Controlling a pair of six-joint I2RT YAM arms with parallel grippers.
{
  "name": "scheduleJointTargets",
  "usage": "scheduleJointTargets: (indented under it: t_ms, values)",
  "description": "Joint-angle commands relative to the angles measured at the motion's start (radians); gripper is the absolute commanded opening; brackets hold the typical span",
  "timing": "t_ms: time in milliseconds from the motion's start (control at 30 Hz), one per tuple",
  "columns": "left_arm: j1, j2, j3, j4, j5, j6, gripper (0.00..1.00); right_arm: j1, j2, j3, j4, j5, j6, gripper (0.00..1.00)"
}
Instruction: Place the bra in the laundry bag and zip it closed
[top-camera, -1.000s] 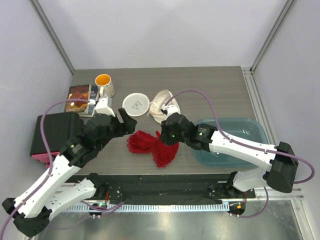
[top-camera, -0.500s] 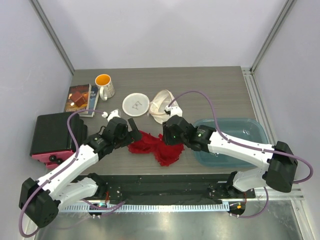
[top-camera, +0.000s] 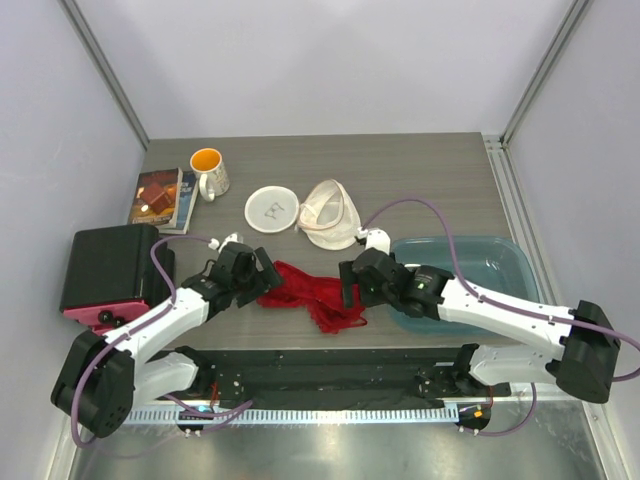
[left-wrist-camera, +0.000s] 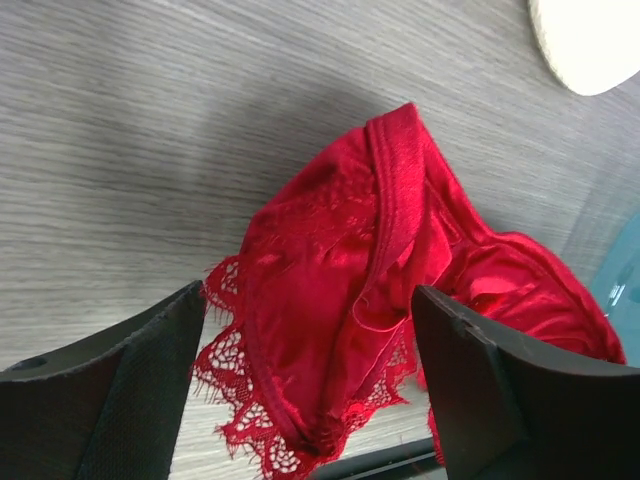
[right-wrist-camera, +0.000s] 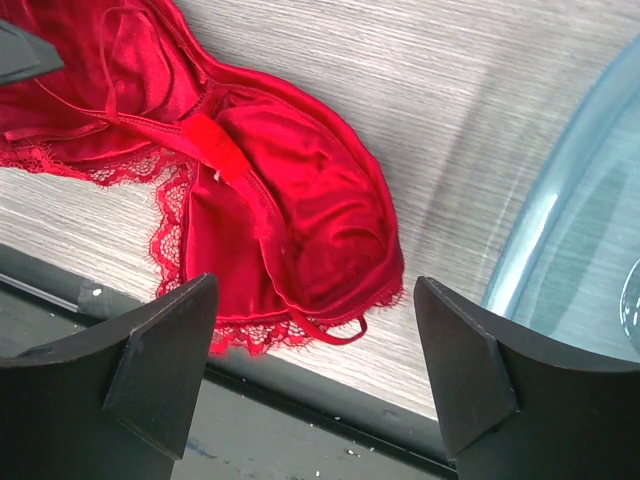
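The red lace bra (top-camera: 312, 296) lies spread out on the wooden table near its front edge. In the left wrist view my left gripper (left-wrist-camera: 308, 300) stands open, its fingers on either side of the bra's (left-wrist-camera: 350, 290) left end. My right gripper (right-wrist-camera: 312, 290) is open too, hovering over the right cup of the bra (right-wrist-camera: 290, 200) and holding nothing. In the top view the left gripper (top-camera: 264, 276) and right gripper (top-camera: 347, 287) flank the bra. The laundry bag (top-camera: 331, 213), a white mesh pouch, lies open behind it, its round flat face (top-camera: 272, 208) beside it.
A teal bin (top-camera: 478, 268) sits right of the bra, and its rim (right-wrist-camera: 560, 190) shows in the right wrist view. A white mug (top-camera: 208, 168) and a book (top-camera: 160, 197) stand at the back left. A black box (top-camera: 108, 266) is at the left edge. A dark rail (top-camera: 330, 365) runs along the front.
The right gripper opened and let go of the bra, then drew back toward the front right. The bra dropped from a bunched heap to lie flatter. The left arm came down to its left end.
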Motion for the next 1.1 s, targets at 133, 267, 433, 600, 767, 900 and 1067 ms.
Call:
scheduleJointTargets:
  t_ms: [133, 267, 433, 600, 767, 900, 1067]
  values:
    - [0.008, 0.004, 0.009, 0.135, 0.014, 0.020, 0.59, -0.025, -0.011, -0.094, 0.084, -0.033, 0.057, 0.78]
    - [0.013, -0.002, 0.012, 0.141, -0.006, 0.041, 0.51, -0.027, 0.023, -0.117, 0.130, -0.050, 0.058, 0.75]
    - [0.016, 0.016, 0.027, 0.140, 0.000, 0.064, 0.33, -0.031, 0.043, -0.159, 0.215, -0.087, 0.081, 0.72]
    - [0.016, -0.007, 0.044, 0.137, 0.022, 0.110, 0.14, -0.033, 0.064, -0.162, 0.241, -0.064, 0.084, 0.62]
    - [-0.018, -0.006, 0.090, 0.149, 0.066, 0.159, 0.00, -0.033, 0.113, -0.146, 0.301, -0.081, 0.076, 0.49]
    - [-0.099, 0.002, 0.145, 0.125, -0.002, 0.191, 0.00, -0.033, 0.147, -0.130, 0.330, -0.072, 0.069, 0.39]
    - [-0.200, -0.016, 0.197, 0.042, -0.104, 0.201, 0.00, -0.033, 0.162, -0.113, 0.341, -0.041, 0.057, 0.33]
